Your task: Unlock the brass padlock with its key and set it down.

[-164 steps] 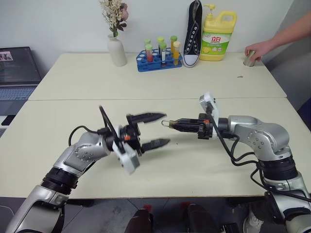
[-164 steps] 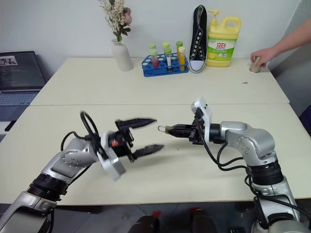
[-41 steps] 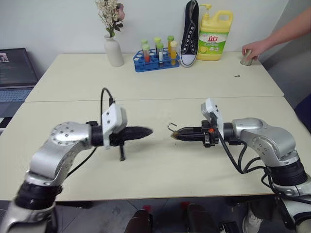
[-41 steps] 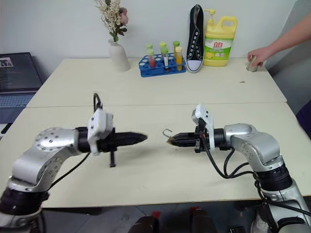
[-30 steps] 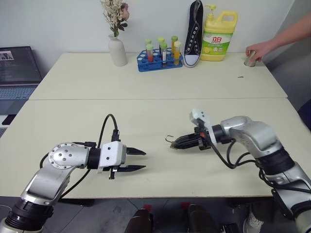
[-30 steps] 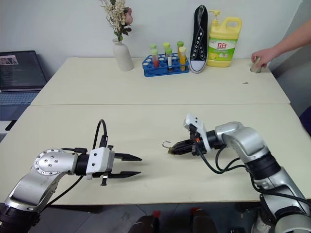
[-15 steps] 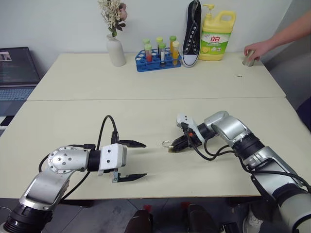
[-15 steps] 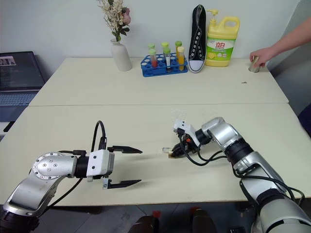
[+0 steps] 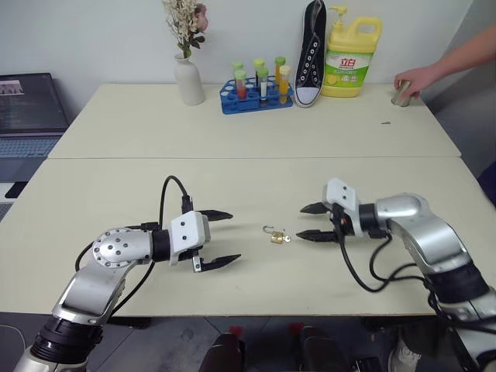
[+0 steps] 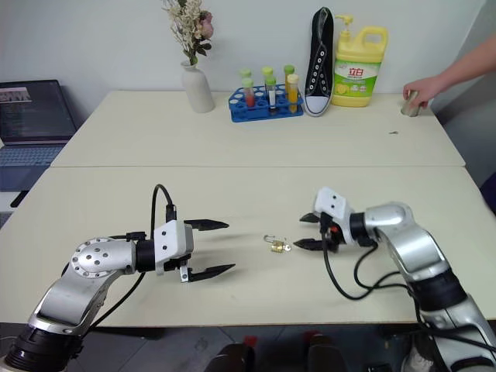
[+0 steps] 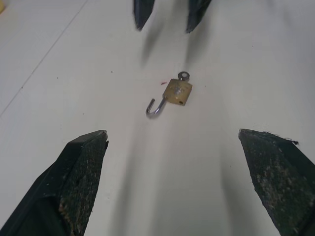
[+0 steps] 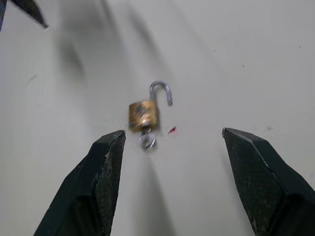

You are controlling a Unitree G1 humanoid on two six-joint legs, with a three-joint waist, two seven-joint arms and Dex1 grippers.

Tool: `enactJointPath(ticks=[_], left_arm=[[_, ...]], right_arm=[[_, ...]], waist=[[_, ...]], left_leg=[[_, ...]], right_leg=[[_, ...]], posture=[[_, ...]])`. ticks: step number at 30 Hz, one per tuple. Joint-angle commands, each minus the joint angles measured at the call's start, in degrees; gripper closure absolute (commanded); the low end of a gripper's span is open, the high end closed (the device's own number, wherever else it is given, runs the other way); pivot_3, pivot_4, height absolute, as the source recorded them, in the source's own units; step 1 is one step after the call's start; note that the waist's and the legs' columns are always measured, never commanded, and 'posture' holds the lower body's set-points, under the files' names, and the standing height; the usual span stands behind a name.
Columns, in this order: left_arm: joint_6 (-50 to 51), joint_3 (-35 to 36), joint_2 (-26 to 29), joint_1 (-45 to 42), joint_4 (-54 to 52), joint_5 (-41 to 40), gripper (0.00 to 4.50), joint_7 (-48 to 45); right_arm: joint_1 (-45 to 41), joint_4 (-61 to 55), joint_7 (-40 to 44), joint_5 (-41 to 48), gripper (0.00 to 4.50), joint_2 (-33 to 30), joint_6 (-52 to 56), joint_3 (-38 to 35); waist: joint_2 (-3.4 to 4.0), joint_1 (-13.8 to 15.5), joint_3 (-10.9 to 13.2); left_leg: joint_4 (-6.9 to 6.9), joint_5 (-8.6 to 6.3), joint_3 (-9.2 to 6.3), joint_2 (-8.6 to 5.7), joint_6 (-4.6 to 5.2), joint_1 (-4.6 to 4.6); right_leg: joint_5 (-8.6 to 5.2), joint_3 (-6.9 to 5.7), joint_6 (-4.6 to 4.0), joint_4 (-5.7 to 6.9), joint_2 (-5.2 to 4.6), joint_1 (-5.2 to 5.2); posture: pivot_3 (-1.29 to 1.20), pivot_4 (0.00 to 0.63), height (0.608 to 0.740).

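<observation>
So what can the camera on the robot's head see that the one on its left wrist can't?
The left eye view alone takes in the vase of flowers, the test tube rack, the shoe, the detergent bottle and a person's hand. The left wrist view alone shows the brass padlock close enough to see its shackle swung open and the key in its base. Both show the padlock lying on the table between the open left gripper and right gripper.

The tall yellow plastic detergent jug at the far edge of the pale bench bears a green-and-white label with two large red Chinese characters, 立白; the smaller print is unreadable.
</observation>
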Motion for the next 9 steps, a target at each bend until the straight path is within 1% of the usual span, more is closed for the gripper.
enactJointPath(ticks=[1,3,6,9], left_arm=[[-4.9,1.7,2.7,0.5,2.3,0.3,0.0,-3.4],[-6.0,2.0,3.0,0.2,3.6,-0.2,0.0,-4.1],[-6.7,1.7,3.1,-0.5,4.7,-0.4,0.0,-4.8],[-6.2,1.1,2.8,-1.9,6.2,-1.5,0.0,-6.8]], right_arm=[[13.8,-15.8,-4.0,3.7,1.22,-1.2,-2.0,-10.0],[19.3,-19.6,-6.0,3.9,1.22,-1.1,-2.7,-12.1],[22.2,-21.4,-8.8,3.9,1.22,-0.5,-2.4,-12.5],[22.8,-21.7,-11.2,3.9,1.22,0.1,-2.2,-12.0]], waist=[[0.0,0.2,0.0],[0.0,0.3,0.0],[-0.02,-0.1,0.0],[-0.02,-0.1,0.0]], left_leg=[[-0.01,0.0,-0.04,0.02,0.0,-0.01],[-0.05,0.0,-0.01,0.03,0.0,-0.02],[0.07,-0.1,0.11,-0.01,0.19,0.06],[0.04,-0.11,0.37,0.04,0.21,0.46]], right_leg=[[0.0,-0.05,0.0,0.0,0.0,0.01],[-0.01,-0.11,-0.02,-0.01,0.01,0.04],[0.03,0.08,0.05,0.02,0.01,0.09],[0.06,0.1,0.06,0.0,0.14,0.4]], posture=[[0.0,0.15,0.74],[0.0,0.15,0.74],[0.0,0.15,0.74],[0.0,0.15,0.74]])
